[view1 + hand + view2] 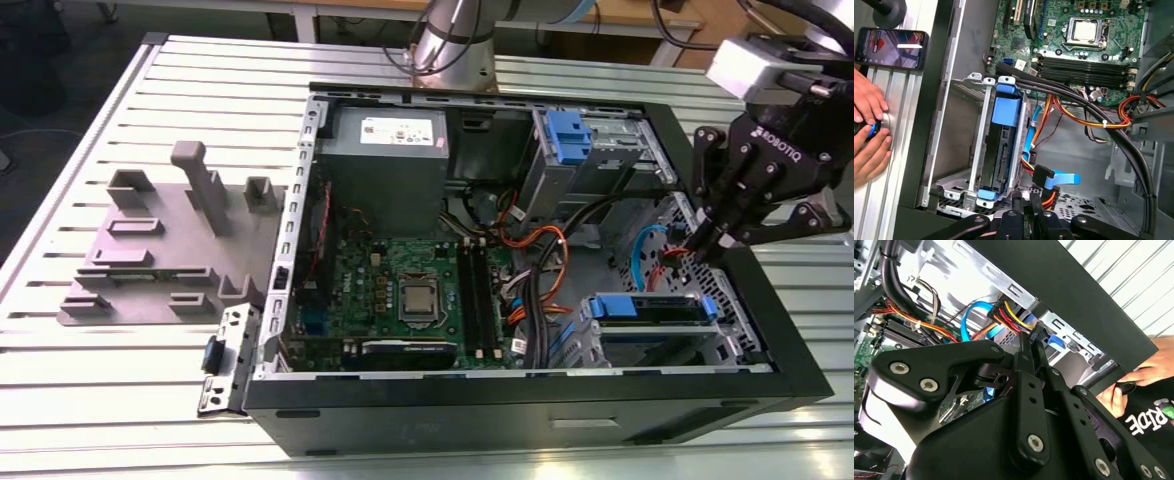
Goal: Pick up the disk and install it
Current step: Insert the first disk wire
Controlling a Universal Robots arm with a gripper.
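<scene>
The disk (647,308) sits on edge in the metal drive cage (727,300) at the near right corner of the open computer case, its blue bracket facing up. In the first wrist view the disk (1003,145) stands in the cage with blue bracket ends showing at both ends. My gripper (711,243) hangs just behind the cage, fingers together, with nothing seen between them. In the second wrist view the fingertips (1030,342) meet beside a connector with red, yellow and black wires (1010,314). A blue flat cable's plug (1046,177) lies close to the gripper (1026,202).
The motherboard (400,285) and a bundle of cables (541,260) fill the case's middle. A second blue-tabbed bay (567,135) is at the back. A grey fixture (167,235) stands on the slatted table at the exterior view's left. A person's hands (869,135) and a phone (891,47) are beside the case.
</scene>
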